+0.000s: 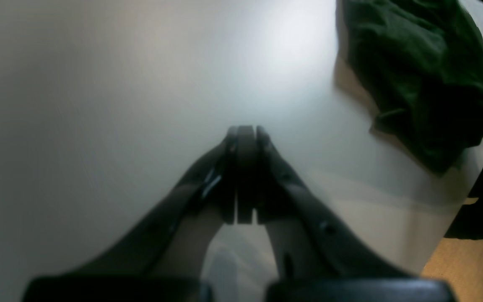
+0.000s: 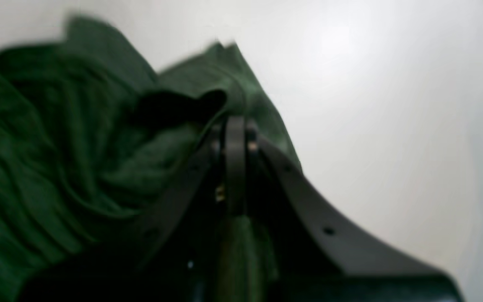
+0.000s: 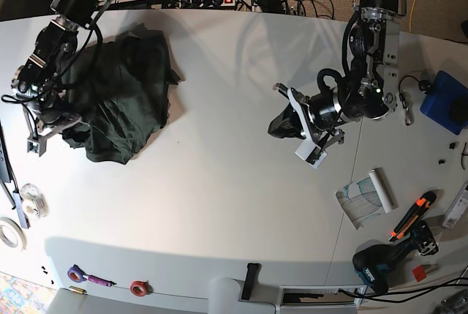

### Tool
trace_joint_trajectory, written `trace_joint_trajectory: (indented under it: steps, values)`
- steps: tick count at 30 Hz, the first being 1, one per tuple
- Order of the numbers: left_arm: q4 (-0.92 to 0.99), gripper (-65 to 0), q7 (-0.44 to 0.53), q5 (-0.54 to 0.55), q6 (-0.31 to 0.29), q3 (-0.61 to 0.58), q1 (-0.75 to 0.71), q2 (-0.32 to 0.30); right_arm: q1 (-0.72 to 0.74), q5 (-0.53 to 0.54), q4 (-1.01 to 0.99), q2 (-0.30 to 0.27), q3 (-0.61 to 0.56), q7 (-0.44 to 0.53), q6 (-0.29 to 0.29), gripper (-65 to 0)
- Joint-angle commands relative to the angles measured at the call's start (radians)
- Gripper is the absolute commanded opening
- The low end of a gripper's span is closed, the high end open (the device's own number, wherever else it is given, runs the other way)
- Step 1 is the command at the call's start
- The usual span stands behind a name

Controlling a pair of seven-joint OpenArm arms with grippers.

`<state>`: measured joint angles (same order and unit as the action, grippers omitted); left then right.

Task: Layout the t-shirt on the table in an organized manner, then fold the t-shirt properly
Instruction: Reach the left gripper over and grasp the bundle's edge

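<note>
The dark green t-shirt [image 3: 121,102] lies crumpled in a heap at the far left of the white table [image 3: 219,204]. It fills the left of the right wrist view [image 2: 57,159] and shows at the top right of the left wrist view [image 1: 426,75]. My right gripper [image 2: 235,126] is shut on a fold of the t-shirt at the heap's left edge [image 3: 53,118]. My left gripper [image 1: 245,130] is shut with nothing in it. It hovers over bare table right of centre [image 3: 274,127], well apart from the shirt.
Tape rolls [image 3: 10,235] lie at the left edge. A rolled paper [image 3: 365,195], an orange cutter [image 3: 409,215], a drill [image 3: 380,264] and a blue box [image 3: 447,102] crowd the right side. Small purple [image 3: 84,277] and red [image 3: 137,287] items sit at the front.
</note>
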<state>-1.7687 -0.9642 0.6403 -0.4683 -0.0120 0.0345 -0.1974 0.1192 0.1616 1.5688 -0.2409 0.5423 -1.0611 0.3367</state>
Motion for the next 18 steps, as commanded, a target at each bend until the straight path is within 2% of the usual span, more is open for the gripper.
trace_joint_trajectory:
  steps: [1,4,10,12,16,18]
  values:
    - [-0.014,-65.0,0.022,0.018,-0.004,0.002,0.009,-0.002,0.027,0.006,0.018,-0.020,0.002,0.023,0.000,-65.0]
    - [-0.014,-65.0,0.021,0.018,-0.004,0.002,0.000,-0.002,0.042,0.006,0.018,-0.019,0.002,0.059,0.000,-65.0]
    - [-0.014,-65.0,0.021,0.018,-0.005,0.002,-0.024,-0.002,0.045,-0.027,0.014,-0.020,0.002,0.191,-0.002,-65.0]
    - [-0.014,-65.0,0.023,0.022,-0.007,0.002,-0.023,-0.002,0.050,-0.058,0.006,-0.021,0.002,0.220,-0.024,-65.0]
    - [-0.014,-65.0,0.022,0.173,-0.132,-0.009,-0.018,0.007,0.050,-0.034,0.006,-0.025,0.002,0.187,-0.041,-65.0]
    - [-0.014,-65.0,0.021,0.188,-0.161,-0.055,-0.008,0.024,0.049,0.015,0.008,-0.025,0.003,0.132,-0.034,-65.0]
